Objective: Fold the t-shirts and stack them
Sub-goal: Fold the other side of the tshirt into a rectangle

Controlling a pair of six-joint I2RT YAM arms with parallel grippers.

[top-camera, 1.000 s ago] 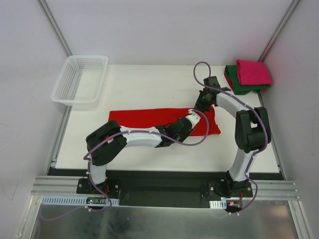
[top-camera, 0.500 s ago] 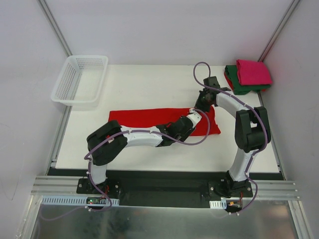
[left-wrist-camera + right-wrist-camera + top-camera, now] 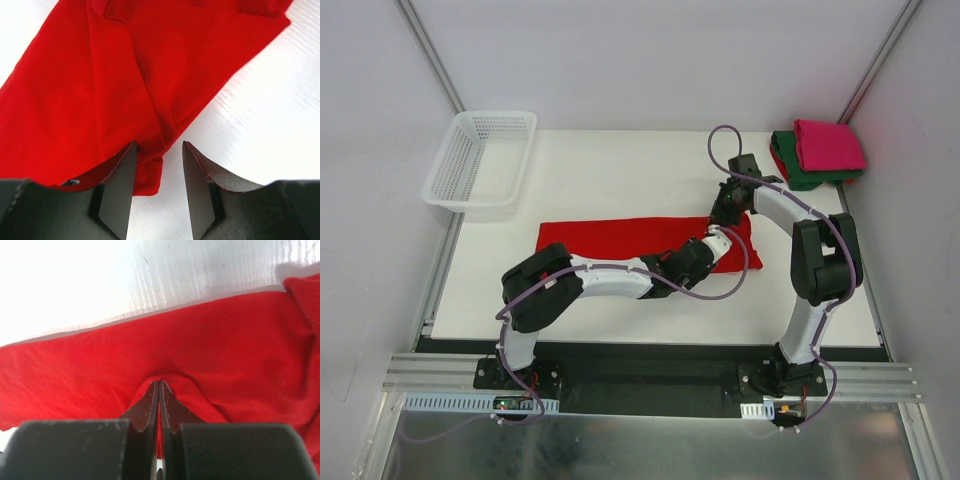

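Item, nearest: left jaws, open, set astride the near hem of the red t-shirt [image 3: 100, 75], whose corner lies in the gap against the left finger, not yet clamped; bare tabletop [image 3: 260, 130] just right of them. Item: the red t-shirt itself, soft matte knit with shallow creases, already narrowed to a long band whose axis runs left to right across the tabletop; most of its length stretches leftward from both jaws, which sit at its right end. Item, beyond: right jaws, closed on a small raised ridge of the same cloth at the far hem, directly across the band from the left jaws. Judged next: clamp the near hem, then carry the right end leftward along the axis. Item, far right: magenta t-shirt [image 3: 828, 143] folded square atop green t-shirt [image 3: 790, 168]. Item, far left: white mesh basket [image 3: 445, 175], rigid plastic
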